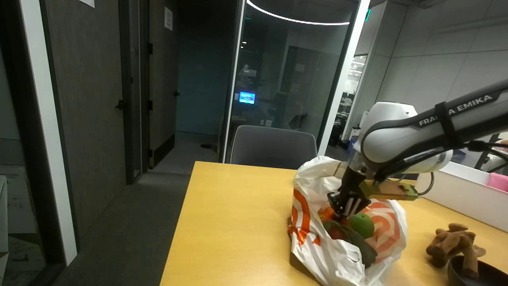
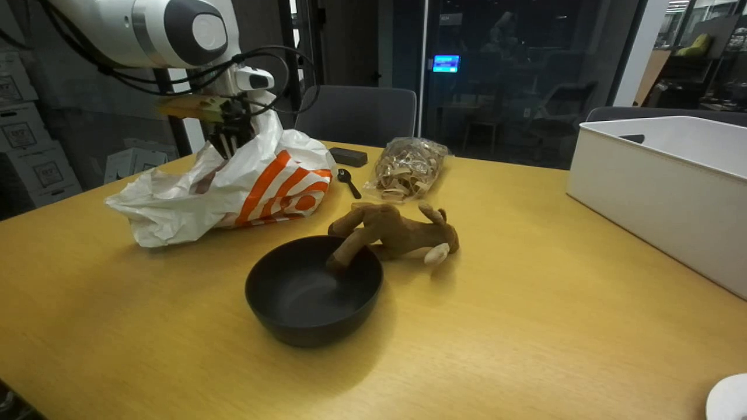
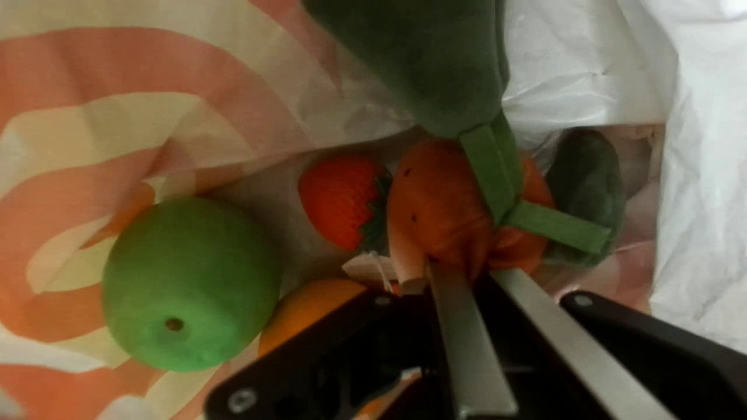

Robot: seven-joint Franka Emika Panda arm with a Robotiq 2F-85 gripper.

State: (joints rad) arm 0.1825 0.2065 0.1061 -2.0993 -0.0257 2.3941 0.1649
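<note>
My gripper [image 3: 478, 269] reaches down into a white plastic bag [image 1: 299, 234] with orange stripes. Its fingertips pinch folds of an orange plush [image 3: 435, 192] with green strips on it. A dark green soft piece [image 3: 432, 64] adjoins those strips at the top of the wrist view. Beside the plush, inside the bag, lie a red strawberry [image 3: 335, 198], a green apple [image 3: 192, 280] and an orange fruit [image 3: 309, 306] partly hidden by my finger. Another dark green piece [image 3: 586, 181] sits on its far side. In an exterior view, the bag wall [image 2: 233, 192] hides these contents.
A black bowl [image 2: 303, 291] stands on the yellow table, with a brown plush animal [image 2: 397, 230] leaning a leg into it. Behind are a black spoon [image 2: 349, 184], a dark block [image 2: 349, 156] and a clear bag [image 2: 408, 169] of tan pieces. A white bin [image 2: 653, 204] stands at one side.
</note>
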